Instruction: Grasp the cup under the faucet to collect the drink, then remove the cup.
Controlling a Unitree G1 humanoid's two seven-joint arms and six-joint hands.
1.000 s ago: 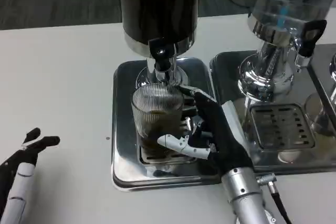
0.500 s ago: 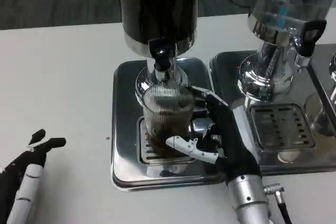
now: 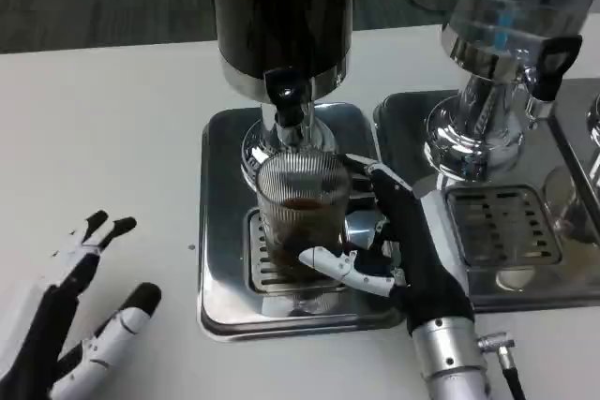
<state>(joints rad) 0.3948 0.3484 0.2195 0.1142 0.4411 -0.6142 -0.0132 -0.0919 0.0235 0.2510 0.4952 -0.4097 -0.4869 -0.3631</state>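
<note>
While the cup [image 3: 302, 217] stands upright on the drip tray [image 3: 220, 231] straight under the faucet [image 3: 289, 105], the right hand [image 3: 398, 250] grips it.

Seen from the cup, that hand sits at about four o'clock, thumb across the near wall and fingers curled round the far side, dark drink inside. Its long axis runs straight up, so I judge any removal must clear the spout first. At eight o'clock and well apart, the left hand [image 3: 80, 334] lies with fingers spread, holding nothing.
</note>
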